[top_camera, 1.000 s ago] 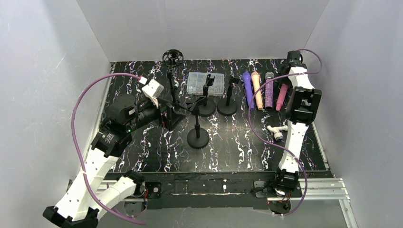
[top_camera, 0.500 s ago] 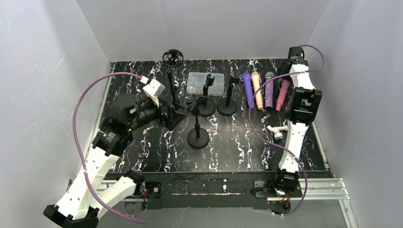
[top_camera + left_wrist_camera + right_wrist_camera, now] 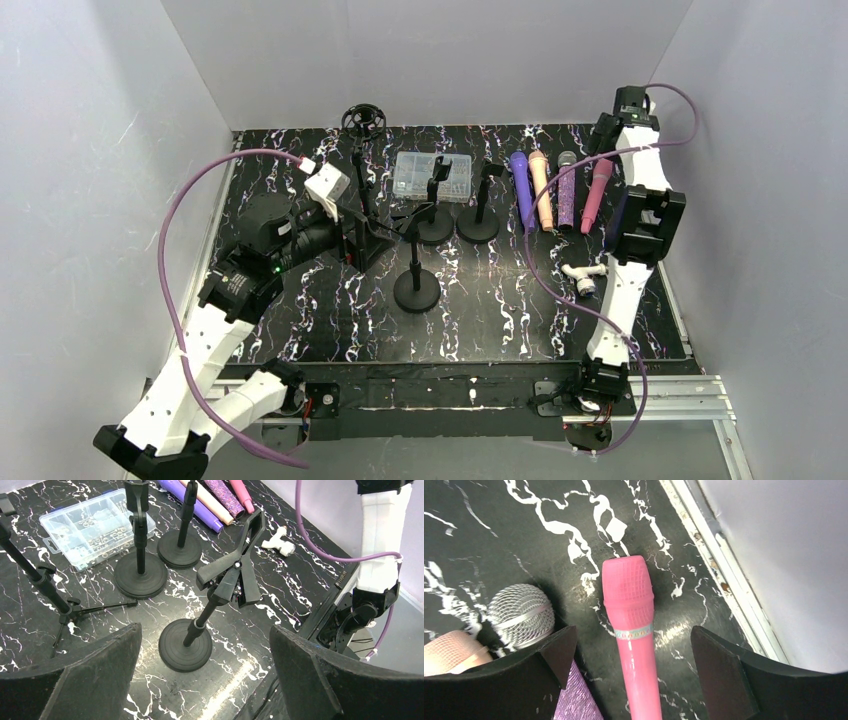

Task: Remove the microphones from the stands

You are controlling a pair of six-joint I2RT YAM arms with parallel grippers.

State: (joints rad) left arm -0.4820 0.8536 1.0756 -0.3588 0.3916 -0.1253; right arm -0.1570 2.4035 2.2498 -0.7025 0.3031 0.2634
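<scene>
My right gripper (image 3: 630,630) stands wide apart, above the smooth pink plastic microphone (image 3: 630,600), which lies untouched below its fingers on the black marbled table (image 3: 499,535).

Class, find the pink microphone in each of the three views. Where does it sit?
Top view: pink microphone, rightmost in the row lying at the far right.
Left wrist: top edge, right of centre.
Right wrist: centre, head pointing up.
Shared landmark: glittery purple microphone directly beside it.
</scene>
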